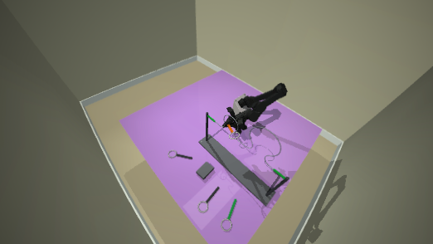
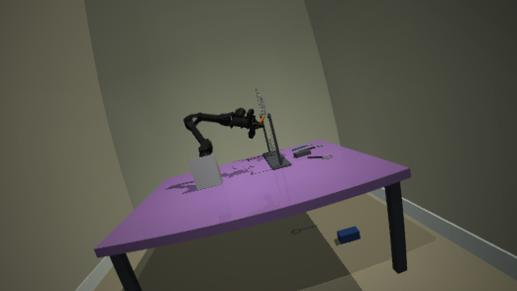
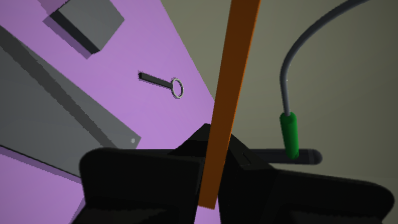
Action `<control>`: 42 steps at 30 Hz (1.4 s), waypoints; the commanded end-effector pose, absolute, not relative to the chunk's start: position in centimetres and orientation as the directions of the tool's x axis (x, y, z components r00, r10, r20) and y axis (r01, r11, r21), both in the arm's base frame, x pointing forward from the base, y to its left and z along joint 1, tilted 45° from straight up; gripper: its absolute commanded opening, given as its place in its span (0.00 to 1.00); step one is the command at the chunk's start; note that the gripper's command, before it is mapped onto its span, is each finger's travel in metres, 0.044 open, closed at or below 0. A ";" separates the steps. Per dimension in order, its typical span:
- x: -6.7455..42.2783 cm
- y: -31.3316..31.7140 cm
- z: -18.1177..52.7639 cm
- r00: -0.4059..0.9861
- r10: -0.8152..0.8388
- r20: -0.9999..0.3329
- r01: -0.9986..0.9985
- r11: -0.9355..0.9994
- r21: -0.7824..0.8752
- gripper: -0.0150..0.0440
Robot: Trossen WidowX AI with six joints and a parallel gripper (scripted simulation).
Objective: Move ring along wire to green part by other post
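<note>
Matt black hand (image 3: 215,165), smooth matt orange handle (image 3: 231,95), faintly glossy purple table top (image 2: 277,193), dull grey wire (image 3: 300,50)
</note>
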State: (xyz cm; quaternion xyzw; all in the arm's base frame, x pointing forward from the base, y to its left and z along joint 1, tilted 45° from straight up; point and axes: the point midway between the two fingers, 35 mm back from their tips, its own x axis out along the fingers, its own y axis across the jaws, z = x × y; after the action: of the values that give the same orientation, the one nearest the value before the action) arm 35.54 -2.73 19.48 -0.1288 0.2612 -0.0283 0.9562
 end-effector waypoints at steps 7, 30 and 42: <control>35.1 -6.1 21.4 0.854 -0.241 -0.461 -0.007 0.880 -0.474 0.00; 34.5 -11.2 26.5 0.832 -0.431 -0.350 -0.031 0.593 -0.805 0.00; 34.4 -12.1 28.5 0.828 -0.464 -0.316 -0.039 0.514 -0.857 0.00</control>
State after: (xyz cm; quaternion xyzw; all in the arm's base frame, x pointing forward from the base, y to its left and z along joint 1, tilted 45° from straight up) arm 34.49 -11.79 28.07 -0.4705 0.2626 -0.1225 0.8335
